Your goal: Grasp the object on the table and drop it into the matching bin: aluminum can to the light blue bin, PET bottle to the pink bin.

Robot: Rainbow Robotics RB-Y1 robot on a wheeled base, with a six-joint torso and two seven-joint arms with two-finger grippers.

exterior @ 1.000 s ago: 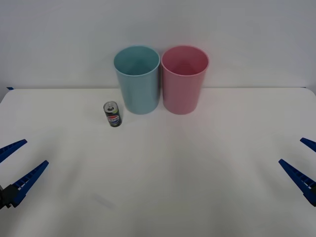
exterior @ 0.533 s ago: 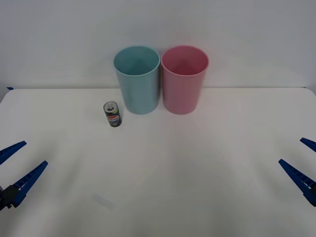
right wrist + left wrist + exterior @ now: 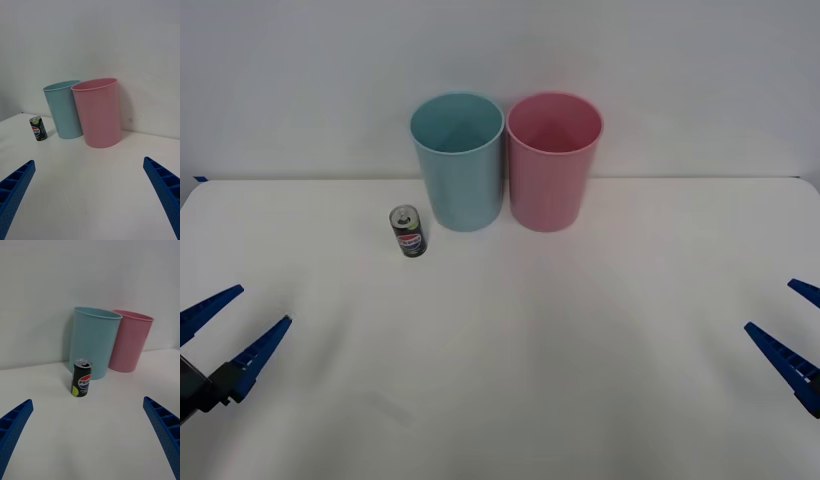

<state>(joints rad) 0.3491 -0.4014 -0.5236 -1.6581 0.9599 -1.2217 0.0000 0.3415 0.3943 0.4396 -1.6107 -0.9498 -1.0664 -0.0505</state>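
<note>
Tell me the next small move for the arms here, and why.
Probably move the open left gripper forward toward the small dark aluminum can. The can stands upright on the white table, left of the light blue plastic bin, nearer that arm; the open right gripper waits at the right edge.

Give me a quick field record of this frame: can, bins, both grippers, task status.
can: aluminum can, upright on the table, just left of the light blue bin, apart from it
light blue bin: upright, far side of table
pink bin: upright, right beside the light blue bin
left gripper: open, raised at near left, nothing held
right gripper: open, at near right edge, nothing held
status: can not yet grasped
</note>
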